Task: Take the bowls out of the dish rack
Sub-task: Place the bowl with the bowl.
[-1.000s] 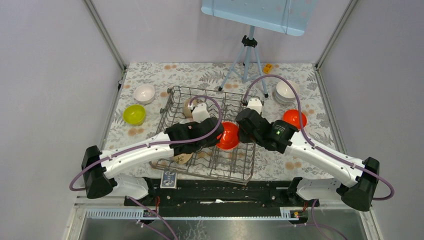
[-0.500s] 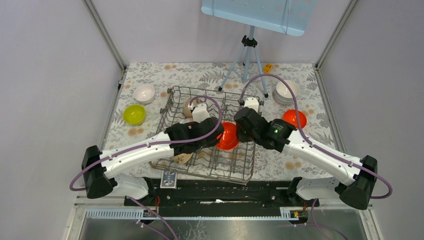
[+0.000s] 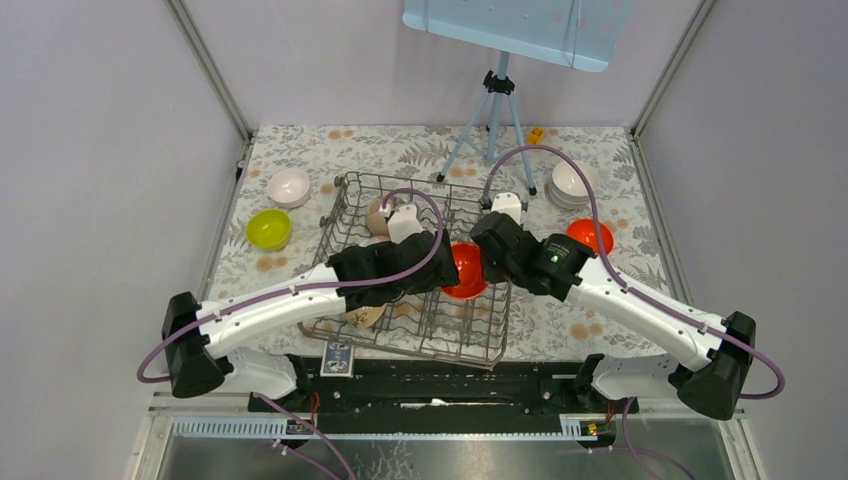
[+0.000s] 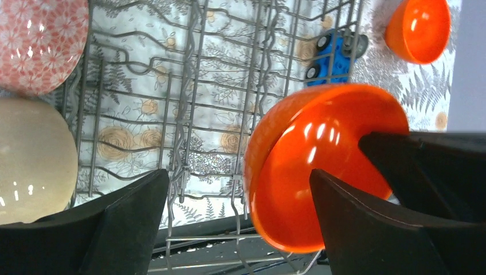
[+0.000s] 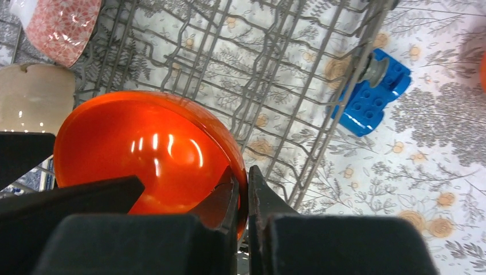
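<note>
An orange-red bowl point(image 3: 466, 269) point(image 4: 321, 166) point(image 5: 143, 154) hangs on its side over the right part of the grey wire dish rack point(image 3: 352, 183) point(image 4: 189, 114). My right gripper point(image 3: 486, 264) point(image 5: 242, 177) is shut on its rim, one finger inside and one outside. My left gripper point(image 3: 441, 270) point(image 4: 238, 175) stands open; its fingers straddle the bowl with a gap on the left side. A pink patterned bowl point(image 4: 37, 43) point(image 5: 60, 26) and a beige bowl point(image 3: 380, 212) point(image 4: 31, 160) sit in the rack.
On the table left of the rack lie a white bowl point(image 3: 290, 186) and a lime bowl point(image 3: 268, 228). To the right are stacked white bowls point(image 3: 570, 182), another orange bowl point(image 3: 588, 236) point(image 4: 418, 28) and a blue block point(image 5: 372, 86). A tripod point(image 3: 497, 110) stands behind.
My left gripper has opened and let go of the orange bowl. The right gripper has stayed shut on the bowl's rim, and the bowl has shifted slightly right.
</note>
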You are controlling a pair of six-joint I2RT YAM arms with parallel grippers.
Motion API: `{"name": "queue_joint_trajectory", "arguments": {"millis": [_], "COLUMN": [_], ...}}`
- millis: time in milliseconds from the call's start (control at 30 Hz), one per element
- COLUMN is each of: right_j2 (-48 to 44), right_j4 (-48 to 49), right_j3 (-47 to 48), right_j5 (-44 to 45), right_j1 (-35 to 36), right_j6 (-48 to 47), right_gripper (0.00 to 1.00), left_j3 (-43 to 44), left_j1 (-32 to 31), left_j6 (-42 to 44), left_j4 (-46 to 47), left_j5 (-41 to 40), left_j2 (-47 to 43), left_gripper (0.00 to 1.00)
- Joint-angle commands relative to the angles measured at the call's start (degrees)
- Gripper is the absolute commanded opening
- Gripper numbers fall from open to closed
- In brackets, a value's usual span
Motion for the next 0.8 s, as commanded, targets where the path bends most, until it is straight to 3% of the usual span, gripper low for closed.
{"name": "queue_joint_trajectory", "arguments": {"millis": [0,233,533,767], "right_j2": [-1.90,-3.06,-2.43,1.46], "right_j4": [-3.84,-3.75,6.22,11.02], "right_j3": [5.51,7.46,0.26,-3.54], "right_j5": [3.15,-4.98,-14.70,-10.78], "right_j1": [-3.68,-23.23,-55.58,-63.30], "right_j6": [-2.89,-7.34,2.86,5.85], "right_gripper": [0.00,0.00,0.00,0.00], "left_j3": [1.05,-5.55,-19.69,-24.91], "left_j1": [0.18,0.96,1.14,1.14], "left_j6": [4.19,11.48,12.34,10.62], "left_j4": [5.07,11.20,15.87,14.64], "left_j5": [1.91,-1.92,-9.69,-11.27], "left_j2": [-4.00,-14.59,-30.20,-35.82], "left_gripper": [0.99,0.99,0.99,0.99]}}
